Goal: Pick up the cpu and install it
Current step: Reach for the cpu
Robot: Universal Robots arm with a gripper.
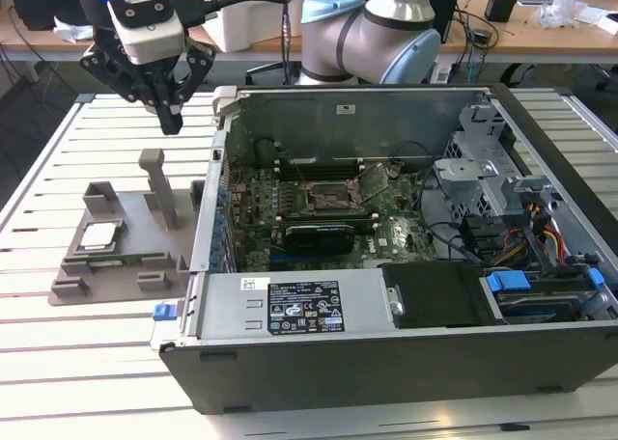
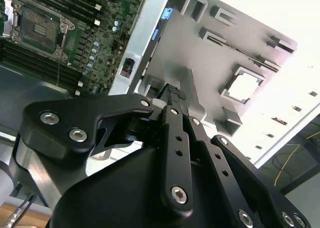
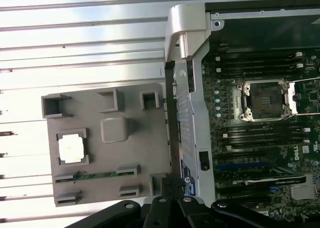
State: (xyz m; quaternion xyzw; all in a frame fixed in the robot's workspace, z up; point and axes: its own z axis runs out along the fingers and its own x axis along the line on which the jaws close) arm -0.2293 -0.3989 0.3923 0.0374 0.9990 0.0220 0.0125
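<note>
Above the plate's point(image 1: 130, 220) edge beside the case point(image 1: 386, 368), the pincer point(image 1: 171, 123) hung clenched and empty; the cpu point(image 1: 99, 234) lay below, toward the opposite edge.

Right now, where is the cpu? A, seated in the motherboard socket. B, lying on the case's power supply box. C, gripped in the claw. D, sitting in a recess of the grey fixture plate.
D: the cpu lies in a square recess of the grey fixture plate, with the claw up above the plate and the motherboard socket bare.
</note>
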